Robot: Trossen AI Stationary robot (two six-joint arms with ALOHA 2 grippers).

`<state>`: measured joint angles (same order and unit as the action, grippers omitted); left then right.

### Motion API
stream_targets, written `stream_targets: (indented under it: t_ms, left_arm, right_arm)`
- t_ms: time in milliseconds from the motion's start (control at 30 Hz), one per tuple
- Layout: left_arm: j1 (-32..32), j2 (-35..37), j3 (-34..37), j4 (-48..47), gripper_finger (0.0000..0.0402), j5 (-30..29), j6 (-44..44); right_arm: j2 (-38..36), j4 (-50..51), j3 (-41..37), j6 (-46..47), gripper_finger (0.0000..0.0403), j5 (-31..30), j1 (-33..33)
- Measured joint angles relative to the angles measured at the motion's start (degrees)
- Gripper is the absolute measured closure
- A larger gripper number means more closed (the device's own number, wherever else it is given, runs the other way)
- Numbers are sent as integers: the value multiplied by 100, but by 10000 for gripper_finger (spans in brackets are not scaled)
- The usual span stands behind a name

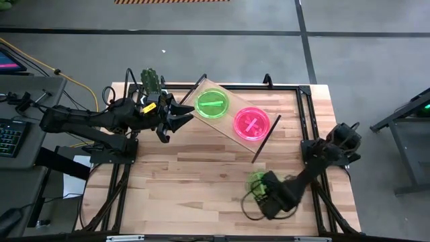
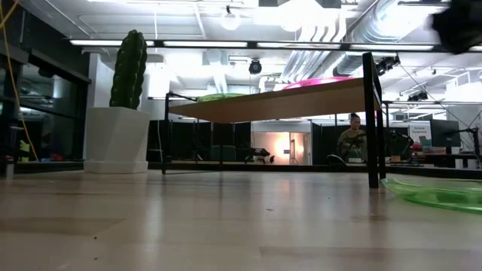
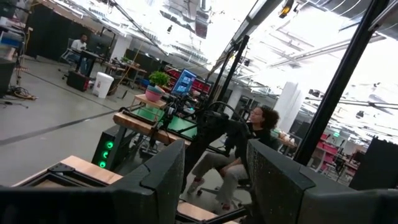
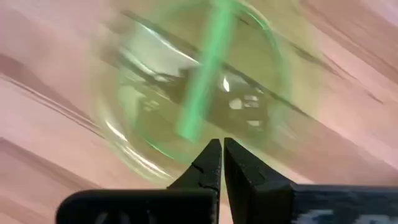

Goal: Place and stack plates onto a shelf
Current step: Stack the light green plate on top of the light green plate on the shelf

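While one green plate (image 1: 212, 104) and a pink plate (image 1: 251, 124) sit on the shelf (image 1: 232, 132), another green plate (image 1: 256, 183) lies on the butcher-block table (image 1: 195, 175) under the right gripper (image 4: 221, 147), fingers pressed together. Left gripper (image 1: 183, 113) is spread beside the shelf, cactus (image 2: 129, 69) nearby.

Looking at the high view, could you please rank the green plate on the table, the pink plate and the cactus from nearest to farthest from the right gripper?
1. Green plate on the table, directly under the right gripper.
2. Pink plate, on the shelf's right end.
3. Cactus, far-left table corner.
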<state>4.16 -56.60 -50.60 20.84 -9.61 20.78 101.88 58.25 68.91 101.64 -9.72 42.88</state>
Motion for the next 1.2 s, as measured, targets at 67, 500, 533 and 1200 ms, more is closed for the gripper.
stream_targets:
  t_ms: [67, 500, 533, 1200]
  left_arm:
    - [-2, 0, -1, 0, 236, 0, 0]
    - [-1, -2, -1, 0, 236, 0, -2]
    - [-2, -1, -1, 0, 236, 0, -2]
    - [-2, -2, 0, 2, 236, -20, 9]
  right_arm:
    - [-154, 204, -133, 421, 403, 156, 262]
    - [-1779, -1496, -1829, 2673, 403, -1420, 1436]
    - [-1814, -1478, -1851, 2621, 403, -1519, 1406]
    - [-1885, -1650, -2868, 2744, 220, -1673, 917]
